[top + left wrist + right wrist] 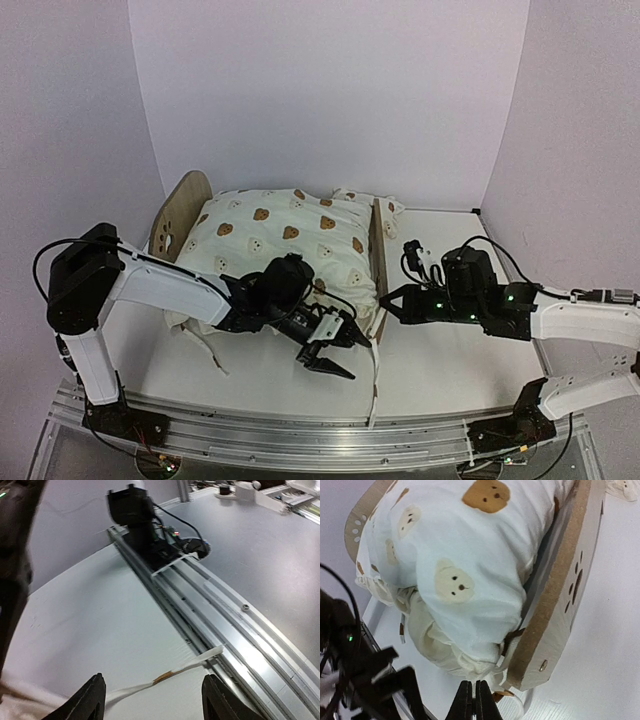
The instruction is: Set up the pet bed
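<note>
The pet bed (378,262) stands mid-table, its rounded wooden headboard (184,216) on the left and its paw-cutout footboard (561,587) on the right. Cream bear-print bedding (285,245) is heaped over it and bulges past the near side. My left gripper (333,352) hovers in front of the bed's near corner, open and holding nothing. A white tie strap (167,677) lies on the table below the gap between its fingers (90,700). My right gripper (474,702) is shut, its tips just short of the bedding's ruffled corner (470,662) beside the footboard's end.
The metal rail (225,615) along the table's front edge runs close under the left gripper. Another loose strap (205,350) trails from the bedding at the near left. A small bear-print pillow (390,208) lies behind the footboard. The right arm's base (140,520) sits on the rail.
</note>
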Action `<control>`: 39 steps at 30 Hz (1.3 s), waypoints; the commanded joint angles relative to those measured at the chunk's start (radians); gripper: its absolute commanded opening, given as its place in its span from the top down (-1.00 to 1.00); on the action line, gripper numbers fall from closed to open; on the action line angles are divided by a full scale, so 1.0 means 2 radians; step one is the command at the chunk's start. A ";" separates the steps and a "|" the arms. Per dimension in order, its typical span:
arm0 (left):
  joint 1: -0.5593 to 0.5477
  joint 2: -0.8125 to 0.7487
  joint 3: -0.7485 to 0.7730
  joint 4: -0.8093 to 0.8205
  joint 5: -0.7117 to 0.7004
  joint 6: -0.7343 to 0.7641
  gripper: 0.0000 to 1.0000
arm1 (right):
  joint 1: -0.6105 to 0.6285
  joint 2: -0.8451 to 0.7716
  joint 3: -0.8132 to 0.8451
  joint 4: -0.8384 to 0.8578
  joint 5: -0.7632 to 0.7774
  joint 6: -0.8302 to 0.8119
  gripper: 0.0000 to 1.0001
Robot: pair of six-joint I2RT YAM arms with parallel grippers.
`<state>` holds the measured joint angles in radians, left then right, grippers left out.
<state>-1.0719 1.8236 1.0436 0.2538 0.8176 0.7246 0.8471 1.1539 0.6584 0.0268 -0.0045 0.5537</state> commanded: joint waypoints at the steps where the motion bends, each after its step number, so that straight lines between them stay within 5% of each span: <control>1: -0.036 0.047 0.060 -0.115 0.035 0.108 -0.39 | -0.003 0.022 0.007 -0.008 0.015 0.037 1.00; 8: -0.080 0.143 0.149 -0.145 -0.025 0.147 -0.45 | -0.003 0.022 -0.001 -0.011 -0.024 0.041 1.00; 19: -0.085 0.257 0.317 -0.414 -0.081 0.313 -0.38 | -0.003 -0.008 -0.027 -0.011 -0.029 0.043 1.00; 25: -0.088 0.266 0.317 -0.403 -0.085 0.318 0.12 | -0.003 -0.004 -0.025 -0.011 -0.036 0.036 1.00; 31: -0.087 0.235 0.256 -0.307 -0.106 0.275 0.99 | -0.006 -0.020 -0.037 -0.031 -0.026 0.045 1.00; 39: -0.046 0.134 0.192 -0.217 -0.073 0.100 1.00 | -0.008 -0.048 -0.040 -0.089 -0.037 0.041 1.00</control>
<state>-1.2373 2.2242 1.4612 -0.2478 0.6633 1.1452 0.8360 1.1016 0.5865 -0.0780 -0.0591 0.6359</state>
